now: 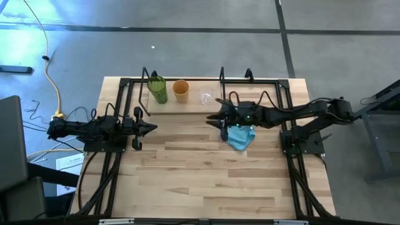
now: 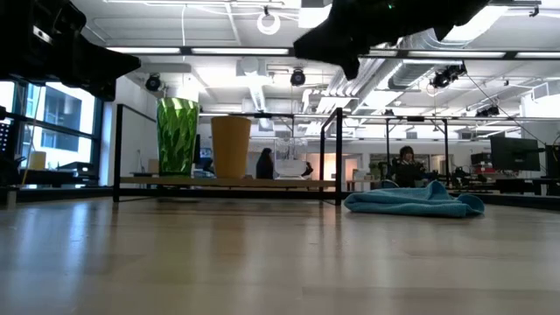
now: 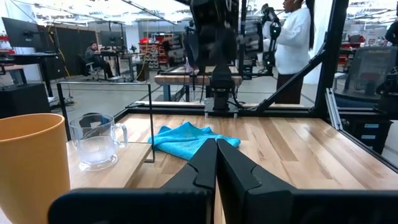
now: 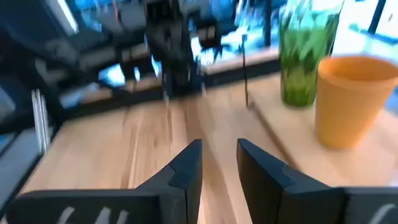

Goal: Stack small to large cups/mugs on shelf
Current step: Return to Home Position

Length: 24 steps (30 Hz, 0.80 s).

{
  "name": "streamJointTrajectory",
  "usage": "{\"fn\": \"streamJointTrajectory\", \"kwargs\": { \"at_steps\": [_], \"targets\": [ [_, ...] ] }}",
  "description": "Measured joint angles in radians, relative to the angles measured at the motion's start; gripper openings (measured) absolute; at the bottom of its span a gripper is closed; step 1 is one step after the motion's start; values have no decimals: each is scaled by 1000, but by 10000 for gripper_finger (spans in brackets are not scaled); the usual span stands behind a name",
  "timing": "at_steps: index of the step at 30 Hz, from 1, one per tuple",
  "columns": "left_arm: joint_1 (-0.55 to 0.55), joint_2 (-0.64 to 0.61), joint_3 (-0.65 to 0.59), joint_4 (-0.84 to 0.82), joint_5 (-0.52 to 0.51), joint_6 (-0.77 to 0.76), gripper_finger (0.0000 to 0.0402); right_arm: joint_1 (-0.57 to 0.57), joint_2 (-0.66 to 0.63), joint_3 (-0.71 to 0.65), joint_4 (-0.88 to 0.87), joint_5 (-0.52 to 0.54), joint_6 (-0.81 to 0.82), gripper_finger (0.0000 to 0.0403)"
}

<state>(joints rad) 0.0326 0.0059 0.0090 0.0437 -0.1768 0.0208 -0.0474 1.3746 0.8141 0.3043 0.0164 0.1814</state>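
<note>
Three cups stand in a row on the low shelf (image 1: 187, 107) at the table's far side. The green one (image 1: 157, 89) is at the left, the orange one (image 1: 180, 91) in the middle, and the small clear glass mug (image 1: 205, 97) at the right. Each rests on its base. My right gripper (image 1: 211, 119) hovers above the table just in front of the glass mug, pointing toward the table's left. It is open with nothing between its fingers (image 4: 219, 158). My left gripper (image 1: 152, 128) waits shut at the table's left, pointing right (image 3: 216, 162).
A light blue cloth (image 1: 240, 136) lies crumpled on the table under my right arm. Black metal frame rails (image 1: 119, 100) run along the table's left, right and far sides. Bare wooden tabletop (image 1: 200, 181) fills the near half. A person in white (image 3: 292, 37) stands beyond the table.
</note>
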Motion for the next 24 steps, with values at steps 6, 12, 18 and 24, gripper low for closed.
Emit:
{"fn": "streamJointTrajectory", "kwargs": {
  "at_steps": [6,12,18,24],
  "targets": [
    [0,0,0,0,0,0,1,1,0,1,129,-71,-106,92],
    [0,0,0,0,8,0,1,-15,-36,1,77,-153,-214,92],
    [0,0,0,-1,22,-8,0,-50,-142,-10,-86,-150,-223,92],
    [0,0,0,-2,27,-8,0,-38,-295,-228,139,-137,-221,92]
  ]
}}
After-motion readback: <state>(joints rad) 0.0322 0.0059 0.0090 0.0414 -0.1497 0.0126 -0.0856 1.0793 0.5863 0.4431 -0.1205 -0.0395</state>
